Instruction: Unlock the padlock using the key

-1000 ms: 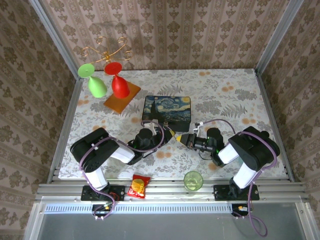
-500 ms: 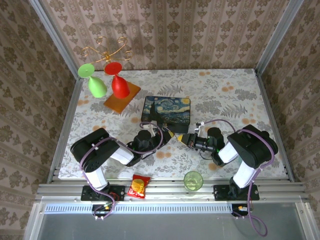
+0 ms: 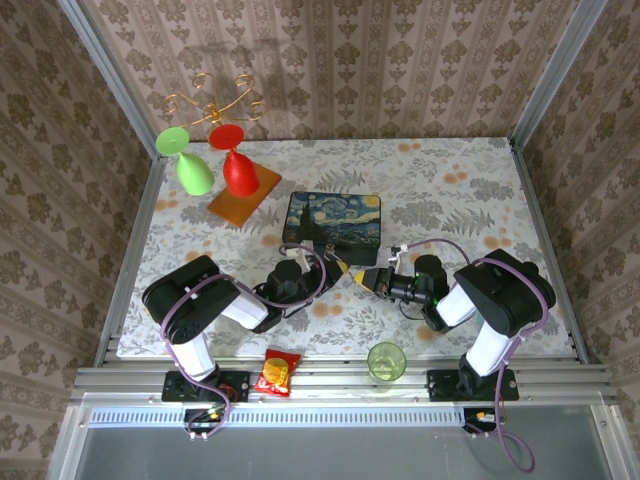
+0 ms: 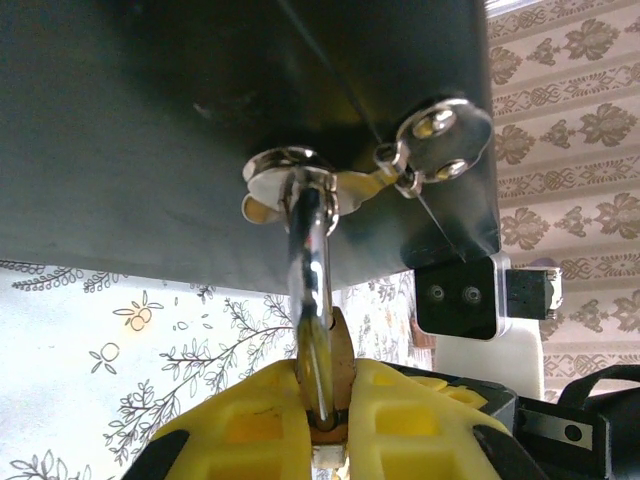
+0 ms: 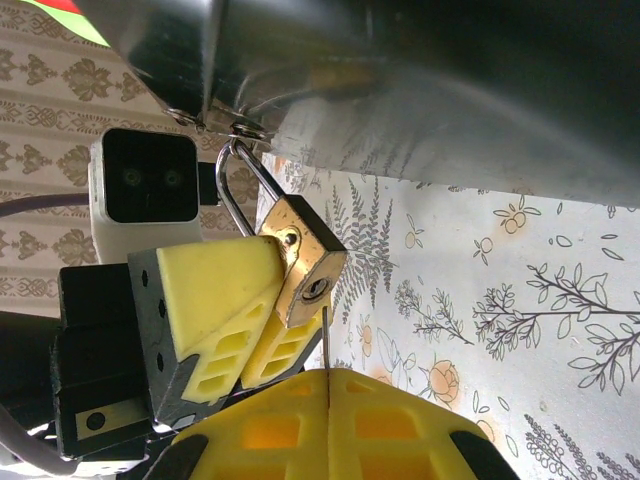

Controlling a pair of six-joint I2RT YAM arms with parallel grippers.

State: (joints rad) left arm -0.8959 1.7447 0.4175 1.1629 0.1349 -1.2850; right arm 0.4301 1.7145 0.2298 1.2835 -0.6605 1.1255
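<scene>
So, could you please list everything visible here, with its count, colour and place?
padlock: one, brass with a silver shackle, hooked on the box clasp
key: one, silver, tip close to the padlock's keyhole
painted box: one, dark blue and yellow, table centre
green glass: one, far left
red glass: one, beside the green glass
wire rack: one, gold, above the glasses
snack packet: one, red and yellow, near edge
cup: one, green, near edge
table: one, floral cloth
left hand: yellow fingers, shut on padlock
right hand: yellow fingers, shut on key
</scene>
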